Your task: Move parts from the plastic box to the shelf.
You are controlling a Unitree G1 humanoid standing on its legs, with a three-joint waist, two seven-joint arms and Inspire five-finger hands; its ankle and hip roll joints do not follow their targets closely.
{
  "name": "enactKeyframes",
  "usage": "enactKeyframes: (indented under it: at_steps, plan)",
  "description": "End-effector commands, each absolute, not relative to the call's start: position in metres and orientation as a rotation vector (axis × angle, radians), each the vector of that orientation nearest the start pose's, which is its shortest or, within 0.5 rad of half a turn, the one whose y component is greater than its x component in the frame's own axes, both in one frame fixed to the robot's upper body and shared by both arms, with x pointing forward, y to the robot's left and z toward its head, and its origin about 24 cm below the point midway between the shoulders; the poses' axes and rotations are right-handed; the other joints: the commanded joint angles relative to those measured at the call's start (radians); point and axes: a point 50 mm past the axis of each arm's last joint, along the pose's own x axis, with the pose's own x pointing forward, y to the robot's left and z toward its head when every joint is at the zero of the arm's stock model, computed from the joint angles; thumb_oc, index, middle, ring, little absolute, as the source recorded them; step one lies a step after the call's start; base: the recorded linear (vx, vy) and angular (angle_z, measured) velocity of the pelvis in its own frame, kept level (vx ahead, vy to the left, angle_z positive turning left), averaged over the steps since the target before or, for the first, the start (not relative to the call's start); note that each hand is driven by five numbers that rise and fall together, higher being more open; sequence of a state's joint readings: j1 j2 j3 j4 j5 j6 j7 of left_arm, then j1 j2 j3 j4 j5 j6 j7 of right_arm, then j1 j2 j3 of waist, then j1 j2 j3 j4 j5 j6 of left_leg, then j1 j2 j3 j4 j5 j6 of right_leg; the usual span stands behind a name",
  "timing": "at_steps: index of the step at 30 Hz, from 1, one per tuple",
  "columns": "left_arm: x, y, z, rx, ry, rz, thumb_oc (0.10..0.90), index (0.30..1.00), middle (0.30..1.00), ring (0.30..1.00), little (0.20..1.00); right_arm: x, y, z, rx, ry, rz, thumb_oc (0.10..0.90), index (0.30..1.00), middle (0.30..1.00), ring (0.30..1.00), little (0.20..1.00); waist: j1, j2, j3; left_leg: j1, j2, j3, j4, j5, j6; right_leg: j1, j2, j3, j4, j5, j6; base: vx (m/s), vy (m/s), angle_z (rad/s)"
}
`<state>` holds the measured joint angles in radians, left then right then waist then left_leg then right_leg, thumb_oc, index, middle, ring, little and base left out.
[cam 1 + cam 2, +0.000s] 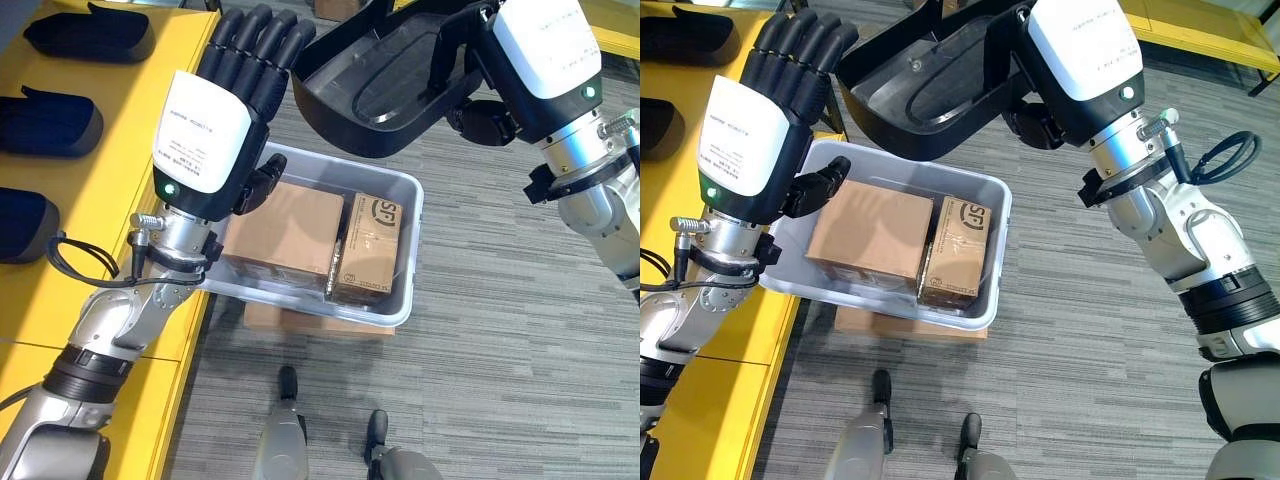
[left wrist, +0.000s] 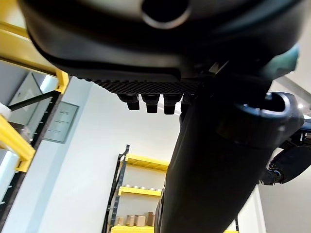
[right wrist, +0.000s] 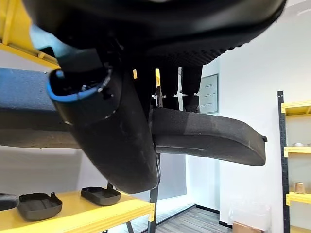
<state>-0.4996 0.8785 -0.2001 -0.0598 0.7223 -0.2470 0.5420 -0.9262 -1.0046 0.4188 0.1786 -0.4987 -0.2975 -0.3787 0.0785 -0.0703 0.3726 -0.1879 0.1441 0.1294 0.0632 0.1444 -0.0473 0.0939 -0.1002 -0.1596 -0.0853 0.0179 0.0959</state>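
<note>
While the right hand (image 1: 1040, 105) clamped the black part (image 1: 925, 95) above the plastic box (image 1: 985, 255), left hand (image 1: 235, 90) hovered, fingers straight.

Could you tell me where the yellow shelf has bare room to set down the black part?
The yellow shelf is bare between the dark parts along its far edge and the left hand. The plastic box is crowded with cardboard boxes. The right hand holds the black part.

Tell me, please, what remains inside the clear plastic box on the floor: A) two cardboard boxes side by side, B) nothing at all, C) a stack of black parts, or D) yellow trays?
A: two cardboard boxes lie side by side in the plastic box, while the right hand holds the black part above it.
</note>
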Motion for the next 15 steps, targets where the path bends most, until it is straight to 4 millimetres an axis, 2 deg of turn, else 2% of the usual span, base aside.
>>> enactKeyframes:
  at_steps: [1,15]
  plan:
    - [0.281,0.186,0.231,1.318,-1.19,0.216,0.9,1.0,1.0,1.0,1.0,0.32,-0.181,0.327,-1.208,-1.193,-0.231,0.4,0.3,0.3,0.3,0.3,-0.004,0.001,-0.289,-0.074,0.143,-0.074,-0.008,0.061,-0.134,0.155,-0.024,-0.045,-0.002,-0.147,0.036,0.01,0.006,-0.04]
    - [0.288,0.162,0.242,1.324,-1.267,0.145,0.9,1.0,1.0,1.0,1.0,0.327,-0.171,0.327,-1.199,-1.184,-0.204,0.4,0.3,0.3,0.3,0.3,-0.021,0.003,-0.3,-0.071,0.138,-0.072,-0.007,0.061,-0.135,0.157,-0.027,-0.039,-0.002,-0.145,0.037,0.0,0.0,0.0]
